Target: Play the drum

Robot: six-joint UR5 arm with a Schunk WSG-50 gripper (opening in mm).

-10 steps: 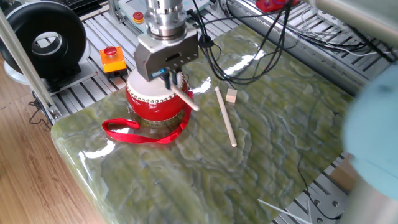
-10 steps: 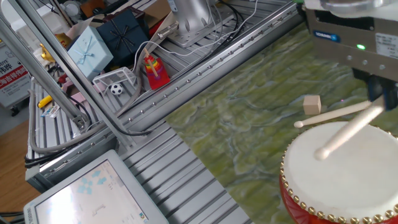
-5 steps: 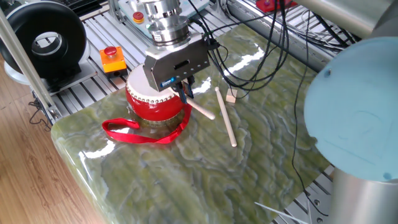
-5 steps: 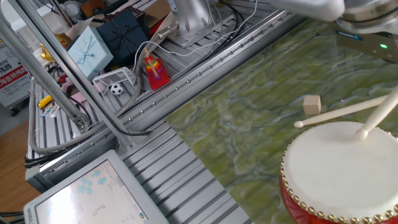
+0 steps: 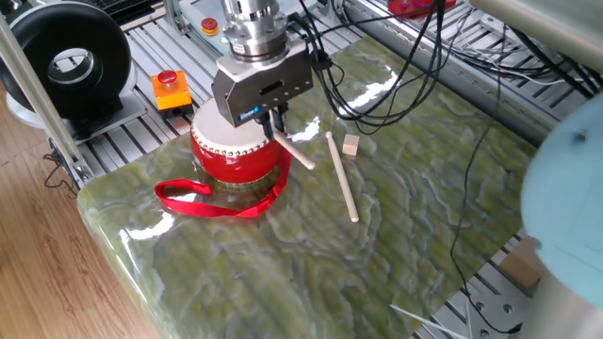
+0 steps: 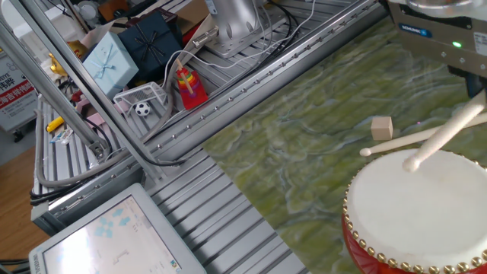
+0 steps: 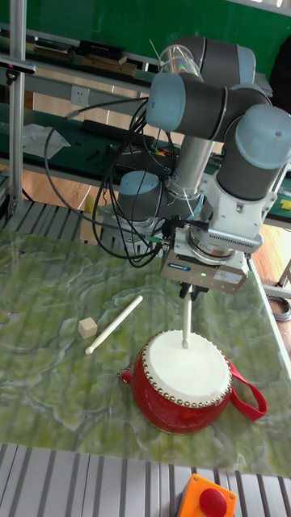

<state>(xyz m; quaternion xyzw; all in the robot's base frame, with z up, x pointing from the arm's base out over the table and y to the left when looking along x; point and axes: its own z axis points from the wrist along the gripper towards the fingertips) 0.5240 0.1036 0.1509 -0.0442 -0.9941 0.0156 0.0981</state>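
The fingers are closed narrowly on the upper end of a drumstick, which slants out from beneath the gripper body toward the drum in the tall fixed view. We read this as a firm hold, though the fingertips themselves are small and partly hidden under the gripper housing, so the exact contact cannot be confirmed.

The drum stands on the green marbled worktop near one edge, just to one side of the gripper. Its red ribbon lies looped on the worktop beside it. In the other fixed view the stick's rounded tip sits at or just above the drum's white skin, toward the side of the head nearest the gripper; we cannot tell whether it touches.

A second drumstick lies flat on the worktop just beside the drum, with a small wooden block near its far end. Neither is involved in the current step.

We judge the step in hand to be a stroke of the beat, with the stick at or near the bottom of its travel. The next move calls for a short lift clear of the skin, followed by a downward tap onto the head. Keep the tip inside the studded rim and keep the grip on the stick unchanged.
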